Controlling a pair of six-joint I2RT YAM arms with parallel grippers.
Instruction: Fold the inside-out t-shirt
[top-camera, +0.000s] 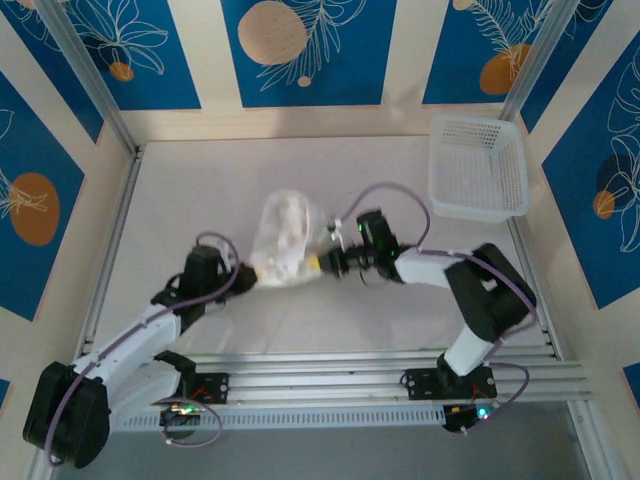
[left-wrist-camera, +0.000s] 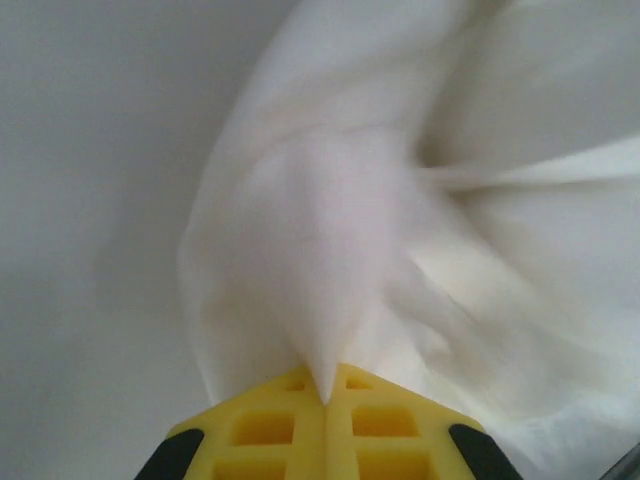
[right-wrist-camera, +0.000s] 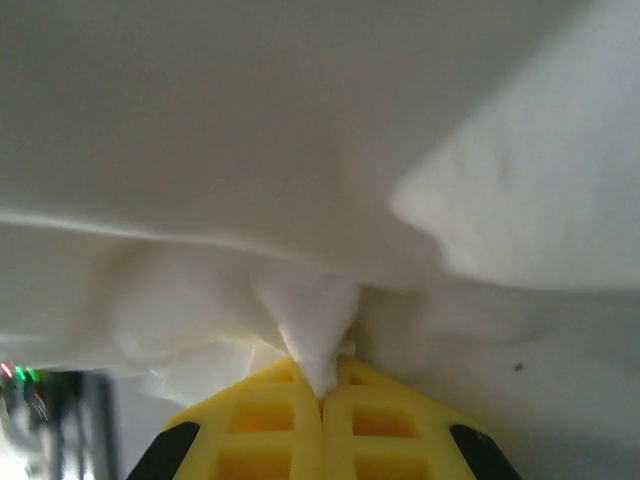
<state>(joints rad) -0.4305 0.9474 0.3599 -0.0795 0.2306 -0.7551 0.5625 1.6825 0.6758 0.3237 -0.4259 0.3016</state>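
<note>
The white t-shirt (top-camera: 283, 240) hangs bunched between the two arms above the middle of the table. My left gripper (top-camera: 246, 274) is shut on its lower left edge; in the left wrist view a peak of white cloth (left-wrist-camera: 330, 330) is pinched between the yellow fingers (left-wrist-camera: 265, 430). My right gripper (top-camera: 322, 263) is shut on the shirt's right side; the right wrist view shows a wedge of fabric (right-wrist-camera: 315, 330) clamped between its yellow fingers (right-wrist-camera: 385, 435). The shirt's sleeves and dark mark are hidden in the folds.
A white plastic lattice basket (top-camera: 478, 167) stands at the back right corner of the white table (top-camera: 180, 200). Metal frame posts (top-camera: 85, 75) rise at the back corners. A rail (top-camera: 330, 375) runs along the near edge by the arm bases.
</note>
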